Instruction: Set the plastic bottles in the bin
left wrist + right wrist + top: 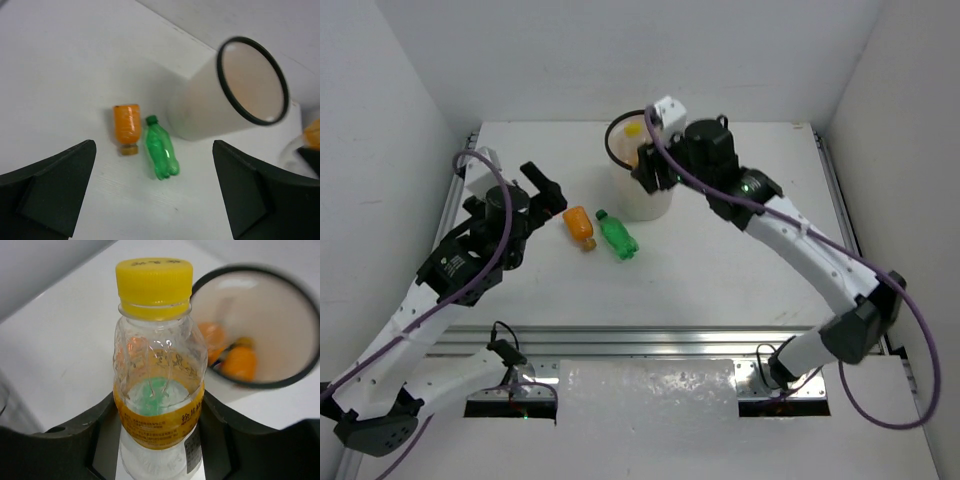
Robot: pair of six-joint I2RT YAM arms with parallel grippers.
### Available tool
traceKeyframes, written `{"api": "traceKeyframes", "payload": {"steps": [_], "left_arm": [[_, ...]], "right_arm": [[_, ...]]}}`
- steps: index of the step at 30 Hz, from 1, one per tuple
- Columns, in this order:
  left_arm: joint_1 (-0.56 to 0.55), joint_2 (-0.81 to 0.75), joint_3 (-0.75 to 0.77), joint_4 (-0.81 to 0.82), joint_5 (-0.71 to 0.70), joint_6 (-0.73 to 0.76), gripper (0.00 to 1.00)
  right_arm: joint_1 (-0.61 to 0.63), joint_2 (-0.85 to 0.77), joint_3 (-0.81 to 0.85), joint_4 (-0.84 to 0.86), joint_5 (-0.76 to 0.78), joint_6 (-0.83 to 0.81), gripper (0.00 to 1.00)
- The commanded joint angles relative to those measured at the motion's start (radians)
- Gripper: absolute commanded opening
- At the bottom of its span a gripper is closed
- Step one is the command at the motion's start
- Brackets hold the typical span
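R claw (157, 432) clenched on clear yellow-cap bottle (156, 365), upright at the bin (272, 310) rim; can't tell if it's fully over the mouth. L claw (155, 197) released, empty, above bench (740, 260). Risk: a drop from here may clip the rim & bounce out, or knock the bin over. Count: 1 bin; 1 held bottle; 1 orange bottle (126, 125) & 1 green bottle (161, 152) lying side by side on bench; approx 2 blurred orange ones inside

A robotics lab cell: bare white walls (410, 80) enclose a white tabletop (720, 280), with an aluminium rail (670, 335) behind the left claw (546, 186).
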Motion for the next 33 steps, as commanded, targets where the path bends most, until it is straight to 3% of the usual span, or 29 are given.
{"api": "traceKeyframes", "payload": {"steps": [1,4,5,7,8,9,10,15,19,22,26,29,33], "left_arm": [[0.087,0.035,-0.035,-0.001,-0.115,-0.020,1.00],[0.151,0.101,-0.082,0.062,-0.036,0.023,1.00],[0.161,0.129,-0.082,0.069,-0.044,0.026,1.00],[0.204,0.207,-0.073,0.106,-0.004,0.042,1.00],[0.231,0.257,-0.068,0.144,0.027,0.066,1.00],[0.231,0.284,-0.068,0.145,0.054,0.069,1.00],[0.248,0.308,-0.058,0.171,0.094,0.072,1.00],[0.276,0.475,-0.016,0.207,0.137,0.086,1.00],[0.291,0.567,-0.013,0.256,0.203,0.083,1.00],[0.294,0.621,-0.039,0.306,0.234,0.079,0.99],[0.297,0.710,-0.068,0.365,0.269,0.074,0.97],[0.299,0.761,-0.091,0.399,0.278,0.063,0.95],[0.305,0.795,-0.156,0.487,0.288,0.060,0.90]], "right_arm": [[-0.051,0.154,0.254,-0.077,0.297,0.046,0.00],[-0.117,0.367,0.543,-0.179,0.300,0.053,0.02],[-0.137,0.489,0.706,-0.248,0.309,0.047,0.05],[-0.153,0.641,0.843,-0.314,0.312,0.012,0.09],[-0.154,0.676,0.932,-0.325,0.308,-0.006,0.36],[-0.154,0.697,0.957,-0.335,0.308,-0.011,0.74],[-0.156,0.705,0.961,-0.333,0.323,-0.010,0.99],[-0.157,0.571,0.835,-0.267,0.283,0.000,0.99],[-0.151,0.460,0.817,-0.316,0.259,0.033,0.99],[-0.139,0.295,0.648,-0.272,0.191,0.066,0.99],[-0.128,0.081,0.267,-0.149,0.115,0.102,0.99],[-0.122,-0.023,0.096,-0.077,0.076,0.121,0.99],[-0.110,-0.075,-0.006,-0.051,0.026,0.129,0.99]]}}
